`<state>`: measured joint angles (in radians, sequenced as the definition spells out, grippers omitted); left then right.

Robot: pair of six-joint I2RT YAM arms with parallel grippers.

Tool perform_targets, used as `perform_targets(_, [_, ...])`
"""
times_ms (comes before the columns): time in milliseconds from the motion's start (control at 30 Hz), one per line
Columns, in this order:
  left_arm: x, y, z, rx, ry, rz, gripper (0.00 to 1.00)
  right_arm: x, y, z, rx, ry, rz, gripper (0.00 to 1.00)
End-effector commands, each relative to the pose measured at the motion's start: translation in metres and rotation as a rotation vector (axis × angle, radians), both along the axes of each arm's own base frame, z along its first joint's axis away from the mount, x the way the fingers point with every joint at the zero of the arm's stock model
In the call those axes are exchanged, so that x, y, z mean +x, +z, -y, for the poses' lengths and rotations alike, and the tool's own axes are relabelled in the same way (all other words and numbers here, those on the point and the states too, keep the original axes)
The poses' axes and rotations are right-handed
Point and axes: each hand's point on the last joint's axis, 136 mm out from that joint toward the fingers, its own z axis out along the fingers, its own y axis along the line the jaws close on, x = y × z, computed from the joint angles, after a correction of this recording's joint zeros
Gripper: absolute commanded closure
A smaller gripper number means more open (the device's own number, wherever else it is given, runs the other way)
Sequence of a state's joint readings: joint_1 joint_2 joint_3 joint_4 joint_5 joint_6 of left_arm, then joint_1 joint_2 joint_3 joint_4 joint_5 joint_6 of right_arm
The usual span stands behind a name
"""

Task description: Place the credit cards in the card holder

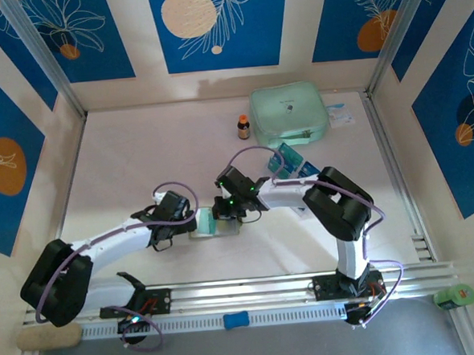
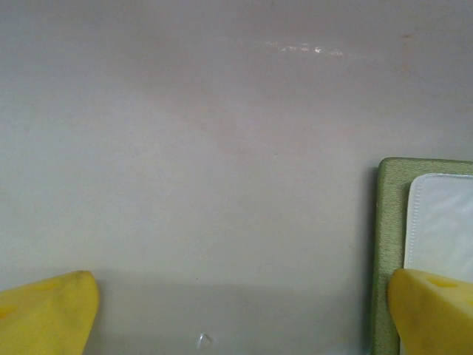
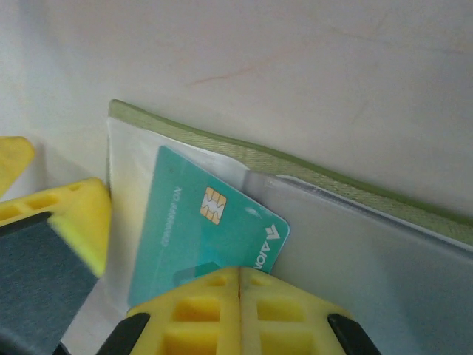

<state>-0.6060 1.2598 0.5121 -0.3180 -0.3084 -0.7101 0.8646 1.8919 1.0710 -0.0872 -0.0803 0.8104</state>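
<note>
Right pincer (image 3: 238, 296): closed, tips against credit card (image 3: 199, 237), placed, we judge, to push it into card holder (image 3: 332, 181) just ahead. Left pincer (image 2: 236, 325): wide open, one finger over holder's edge, likely steadying.

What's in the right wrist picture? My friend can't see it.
A teal credit card with a gold chip sits partly in the clear pocket of the green card holder. The shut right hand covers its lower edge.
</note>
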Motion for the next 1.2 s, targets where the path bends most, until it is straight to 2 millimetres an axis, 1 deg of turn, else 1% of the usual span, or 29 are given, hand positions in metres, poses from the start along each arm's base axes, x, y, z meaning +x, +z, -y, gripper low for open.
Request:
perform_targets(0, [-0.001,-0.006,-0.004,0.004,0.025,-0.005,0.00,-0.005,-0.007,-0.007,-0.027,0.041,-0.014,1.00])
perform_targets(333, [0.001,-0.004,-0.002,-0.003,0.024,0.000,0.00,-0.008,-0.013,-0.025,-0.031,0.067,-0.040,1.00])
perform_targets(500, [0.002,-0.002,-0.002,-0.006,0.026,0.005,0.00,-0.008,-0.008,-0.030,-0.017,0.079,-0.038,1.00])
perform_targets(733, [-0.001,-0.001,-0.007,-0.033,0.077,0.020,0.00,-0.004,0.017,-0.024,0.001,0.066,0.013,1.00])
perform_targets(867, [-0.004,0.001,-0.012,-0.038,0.105,0.034,0.00,-0.007,0.025,-0.016,-0.004,0.057,0.035,1.00])
perform_targets(1000, [-0.007,0.001,-0.016,-0.034,0.116,0.037,0.00,-0.013,0.025,-0.011,-0.013,0.054,0.036,1.00])
perform_targets(1167, [-0.009,-0.001,-0.018,-0.038,0.127,0.033,0.00,-0.021,0.017,-0.013,-0.023,0.062,0.021,1.00])
